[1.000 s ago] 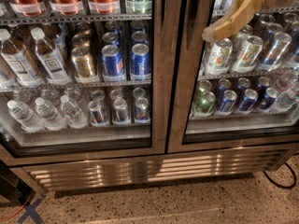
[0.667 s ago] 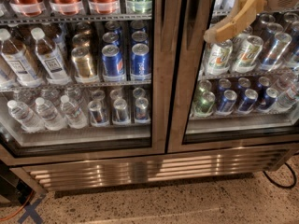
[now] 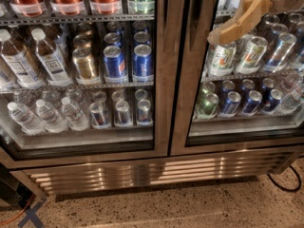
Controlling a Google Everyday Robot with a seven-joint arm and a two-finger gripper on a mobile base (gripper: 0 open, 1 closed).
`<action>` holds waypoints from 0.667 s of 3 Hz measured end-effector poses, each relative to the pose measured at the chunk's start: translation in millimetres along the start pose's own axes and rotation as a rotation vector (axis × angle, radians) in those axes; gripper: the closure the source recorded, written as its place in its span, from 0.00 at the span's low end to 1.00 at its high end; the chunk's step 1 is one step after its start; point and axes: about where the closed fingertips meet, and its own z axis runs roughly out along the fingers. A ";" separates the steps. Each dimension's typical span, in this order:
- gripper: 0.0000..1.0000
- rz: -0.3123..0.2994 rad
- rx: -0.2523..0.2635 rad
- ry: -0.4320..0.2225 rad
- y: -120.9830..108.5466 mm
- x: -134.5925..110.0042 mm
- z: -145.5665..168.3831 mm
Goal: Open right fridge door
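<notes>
The right fridge door (image 3: 184, 103) fills the right half of the camera view. Its brushed steel frame lies flush against the left door (image 3: 160, 80) at the centre seam. Green soda cans and blue cans show on the shelves behind its glass. My gripper (image 3: 216, 36), tan with a white housing, comes in from the top right corner and slants down-left. Its tip hangs in front of the glass, just right of the door's left frame edge, at the height of the upper can shelf. I cannot make out a handle.
A steel vent grille (image 3: 152, 172) runs along the fridge base above a speckled floor. A black cable (image 3: 285, 182) loops on the floor at the right. At the bottom left are an orange cord (image 3: 19, 213), blue tape and a dark object.
</notes>
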 end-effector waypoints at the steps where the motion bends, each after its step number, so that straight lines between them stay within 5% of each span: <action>1: 0.00 -0.009 -0.009 -0.015 1.9 -2.6 1.3; 2: 0.00 -0.010 -0.035 -0.047 5.3 -7.0 7.0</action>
